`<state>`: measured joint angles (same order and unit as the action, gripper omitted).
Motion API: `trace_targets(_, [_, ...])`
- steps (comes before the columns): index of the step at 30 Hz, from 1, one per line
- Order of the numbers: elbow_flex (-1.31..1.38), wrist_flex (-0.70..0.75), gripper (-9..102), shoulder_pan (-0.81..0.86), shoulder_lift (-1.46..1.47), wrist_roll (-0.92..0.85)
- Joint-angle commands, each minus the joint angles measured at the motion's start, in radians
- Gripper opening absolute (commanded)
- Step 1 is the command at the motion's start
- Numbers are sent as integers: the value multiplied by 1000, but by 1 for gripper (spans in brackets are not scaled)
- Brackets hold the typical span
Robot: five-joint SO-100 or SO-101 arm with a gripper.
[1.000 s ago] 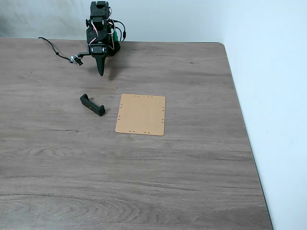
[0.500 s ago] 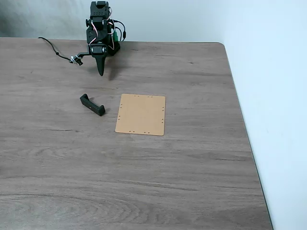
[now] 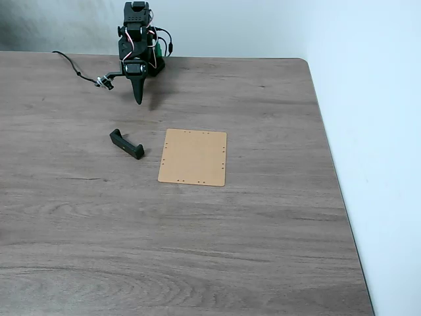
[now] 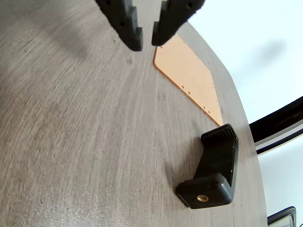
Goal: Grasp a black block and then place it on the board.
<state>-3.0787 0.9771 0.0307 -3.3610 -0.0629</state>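
Black block [image 3: 126, 144] diagonal (beside board [image 3: 193, 157])

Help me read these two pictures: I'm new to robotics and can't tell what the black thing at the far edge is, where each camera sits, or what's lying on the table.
The black thing is a small robot arm, folded near the table's far edge. Its gripper, a two-fingered pincer, points down in the fixed view, which looks at the table from above and in front.

The other picture comes from a camera riding on the arm's wrist; the two dark fingers at the top are that same gripper, with a narrow gap between them and nothing held.

On the table lie a black block, handle-shaped, and beside it, not touching, a thin tan board with small edge holes.
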Motion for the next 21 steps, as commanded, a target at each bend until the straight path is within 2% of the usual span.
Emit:
trace_targets(1, [-5, 8, 0, 15, -17, -15])
trace_targets(12, [-9, -14, 0, 11, -17, -9])
trace_targets(21, [25, -117, 0, 55, 89, -230])
